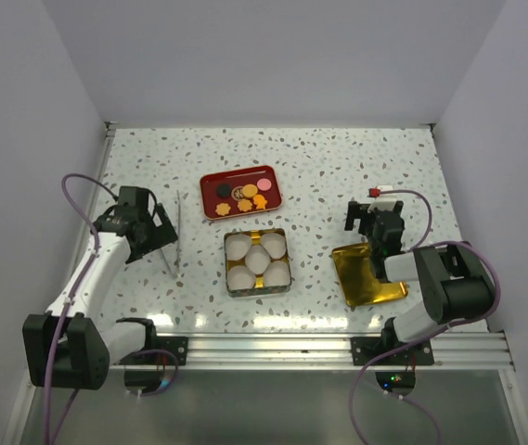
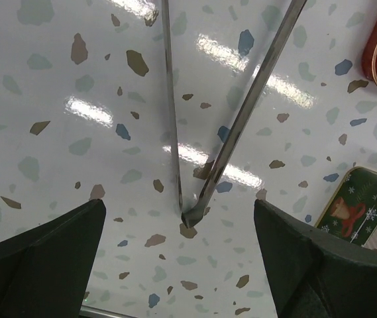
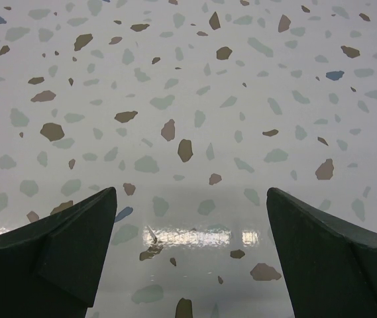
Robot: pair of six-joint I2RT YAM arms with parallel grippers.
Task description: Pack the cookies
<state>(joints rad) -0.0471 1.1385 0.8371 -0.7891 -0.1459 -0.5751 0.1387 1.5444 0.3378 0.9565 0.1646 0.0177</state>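
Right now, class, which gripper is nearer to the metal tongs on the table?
Left. The left gripper is right at the tongs, open fingers either side of their joined end. The right gripper is across the table, beyond the tin.

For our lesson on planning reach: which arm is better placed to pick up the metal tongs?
Left, I'd judge. Its open fingers hang directly over the tongs; the right arm sits beyond the tin, near the gold lid.
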